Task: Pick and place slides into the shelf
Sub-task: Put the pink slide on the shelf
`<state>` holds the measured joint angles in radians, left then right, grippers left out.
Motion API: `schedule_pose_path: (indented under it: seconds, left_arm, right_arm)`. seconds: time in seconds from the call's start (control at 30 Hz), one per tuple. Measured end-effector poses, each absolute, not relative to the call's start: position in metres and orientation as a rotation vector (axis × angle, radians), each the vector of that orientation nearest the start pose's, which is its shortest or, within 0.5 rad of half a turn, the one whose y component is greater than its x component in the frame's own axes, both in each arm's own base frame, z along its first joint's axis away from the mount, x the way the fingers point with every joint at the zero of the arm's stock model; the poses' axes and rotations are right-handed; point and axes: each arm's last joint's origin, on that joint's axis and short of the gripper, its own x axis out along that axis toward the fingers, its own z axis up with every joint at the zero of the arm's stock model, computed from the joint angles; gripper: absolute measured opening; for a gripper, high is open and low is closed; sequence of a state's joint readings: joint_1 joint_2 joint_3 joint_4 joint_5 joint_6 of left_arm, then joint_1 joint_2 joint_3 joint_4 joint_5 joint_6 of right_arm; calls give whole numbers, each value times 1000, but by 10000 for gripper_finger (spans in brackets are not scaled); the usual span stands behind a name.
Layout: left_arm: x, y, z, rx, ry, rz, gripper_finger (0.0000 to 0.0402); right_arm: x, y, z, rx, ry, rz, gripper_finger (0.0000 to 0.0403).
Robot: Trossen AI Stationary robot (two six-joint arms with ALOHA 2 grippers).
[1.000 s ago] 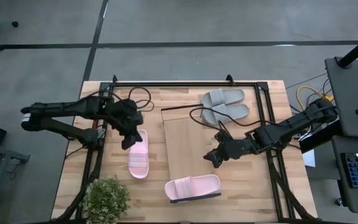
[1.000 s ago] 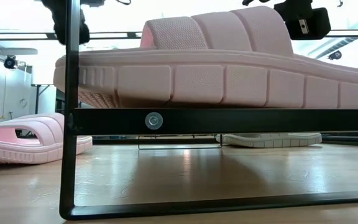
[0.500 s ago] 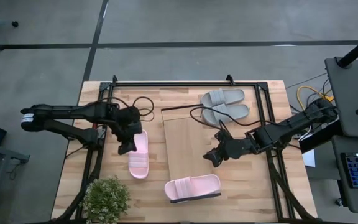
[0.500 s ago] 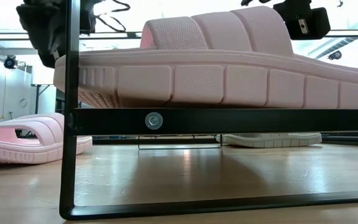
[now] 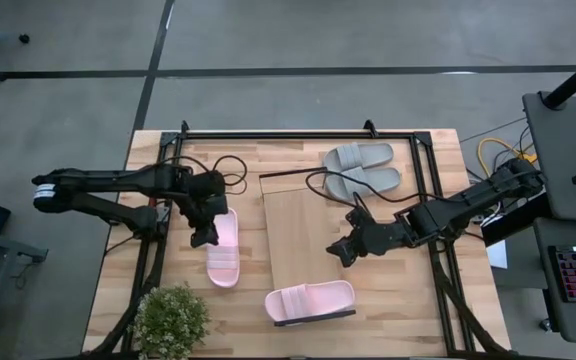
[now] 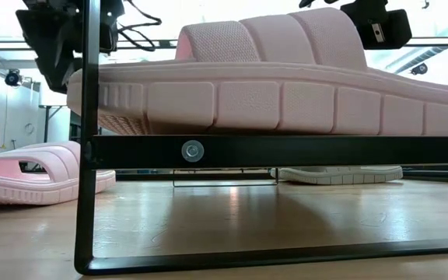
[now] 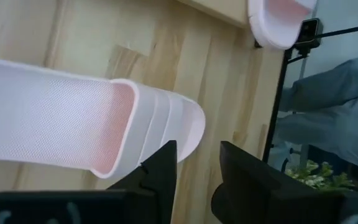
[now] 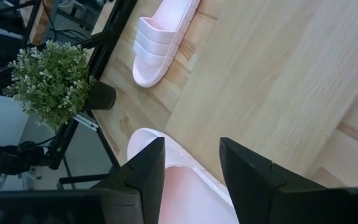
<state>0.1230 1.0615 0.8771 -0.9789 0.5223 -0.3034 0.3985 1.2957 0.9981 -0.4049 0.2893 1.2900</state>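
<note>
High view, status of stock: shelf (image 5: 303,240), a pale board lying lengthwise at the middle of the bench (image 5: 168,160), carries one pink slide (image 5: 310,301) across its 6 o'clock end, the toe overhanging the board's edge; the rest of the board is bare. Second pink slide (image 5: 224,248) lies on the bench planks just beside the shelf at 9 o'clock, not yet placed. Grey pair (image 5: 363,168) sits side by side at 1 o'clock, by appearance resting mainly on the planks at the shelf's far corner; whether they touch the board cannot be told. Judgement: one of four slides shelved, three outstanding. Left gripper (image 5: 204,235) hangs at the upper end of the loose pink slide, fingers parted with a gap between them and nothing clamped, the strap lying just ahead in its wrist view. Right gripper (image 5: 343,250) hovers over the shelf's 3 o'clock edge, fingers apart, empty. Potted plant (image 5: 171,320) stands at the 7 o'clock corner, outside the work. No other containers present.
</note>
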Motion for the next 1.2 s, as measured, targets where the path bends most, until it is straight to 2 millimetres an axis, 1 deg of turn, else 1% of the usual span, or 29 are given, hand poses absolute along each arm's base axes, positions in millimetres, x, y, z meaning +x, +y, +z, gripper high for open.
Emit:
schedule_pose_path:
  seconds: [0.17,0.43,0.57,0.8,1.2]
  left_arm:
    - [177,8,250,-644,1209,-162,108]
    - [172,8,222,-659,1309,-117,108]
    - [174,8,216,-662,1295,-129,108]
    - [182,9,213,-651,1244,-143,108]
    - [195,10,195,-637,1314,-179,108]
  right_arm:
    - [255,98,282,1016,612,-329,139]
    - [257,99,285,1033,581,-307,141]
    - [257,99,285,1034,580,-308,137]
    - [258,99,285,1044,572,-311,135]
    - [259,100,288,1069,544,-292,133]
